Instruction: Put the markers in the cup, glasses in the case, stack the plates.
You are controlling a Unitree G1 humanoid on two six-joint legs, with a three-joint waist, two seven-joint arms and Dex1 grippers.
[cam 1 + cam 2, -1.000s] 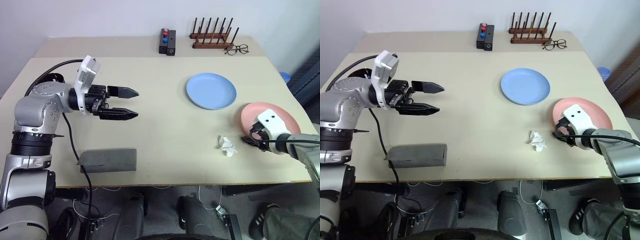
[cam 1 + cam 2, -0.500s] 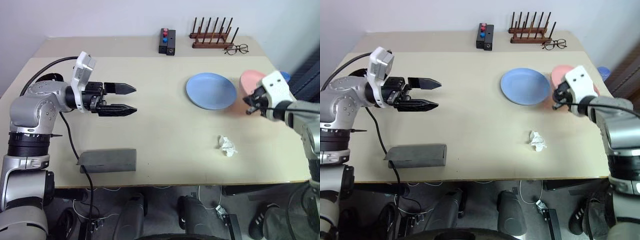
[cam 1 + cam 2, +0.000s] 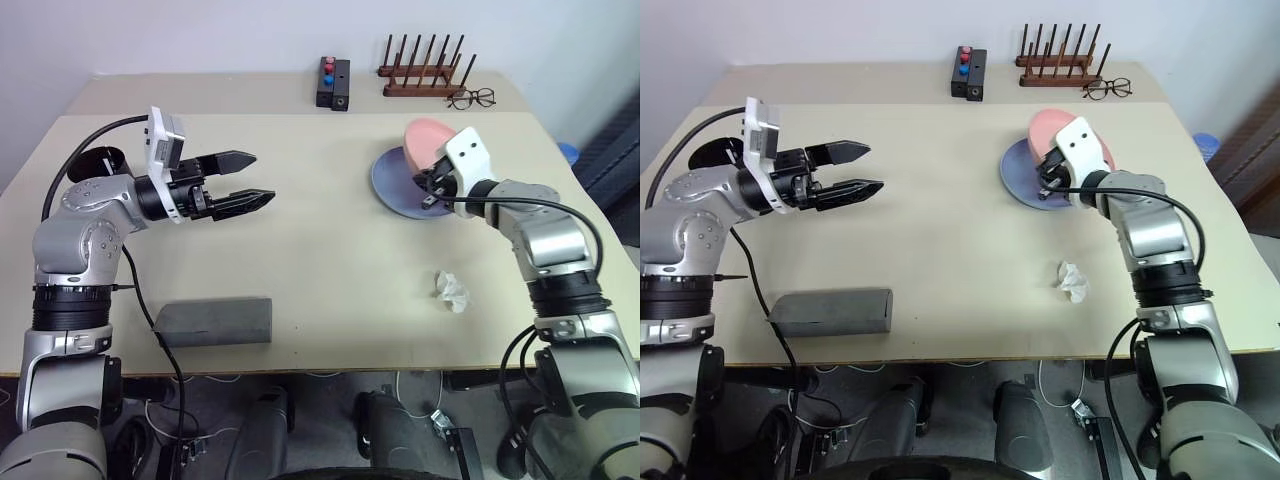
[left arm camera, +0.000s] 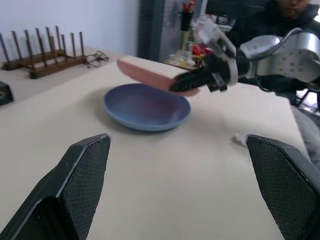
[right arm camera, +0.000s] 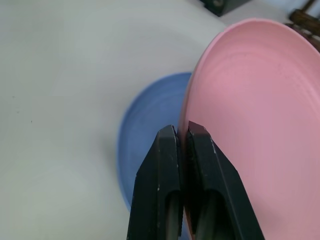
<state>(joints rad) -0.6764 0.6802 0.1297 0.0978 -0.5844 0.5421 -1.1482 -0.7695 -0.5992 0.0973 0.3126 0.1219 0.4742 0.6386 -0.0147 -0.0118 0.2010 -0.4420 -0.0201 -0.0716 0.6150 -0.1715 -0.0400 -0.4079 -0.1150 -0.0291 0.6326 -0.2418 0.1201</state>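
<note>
My right gripper (image 3: 430, 192) is shut on the rim of the pink plate (image 3: 428, 140) and holds it tilted just above the light blue plate (image 3: 398, 186), which lies on the table. In the right wrist view both fingers (image 5: 167, 180) pinch the pink plate (image 5: 250, 125) with the blue plate (image 5: 150, 130) beneath. My left gripper (image 3: 262, 178) hovers open and holds nothing over the table's left side, pointing towards the plates. The grey case (image 3: 215, 320) lies shut near the front edge. The black cup (image 3: 708, 153) is partly hidden behind my left arm. The markers are out of view.
A crumpled white paper (image 3: 453, 292) lies at the front right. At the back edge stand a wooden peg rack (image 3: 425, 72), thin-rimmed spectacles (image 3: 472, 98) and a black box with red and blue knobs (image 3: 335, 82). A person sits beyond the table (image 4: 295, 10).
My right gripper shut on the pink plate, lifted it from the table's right front and carried it back and leftward over the blue plate. The left gripper turned slightly.
</note>
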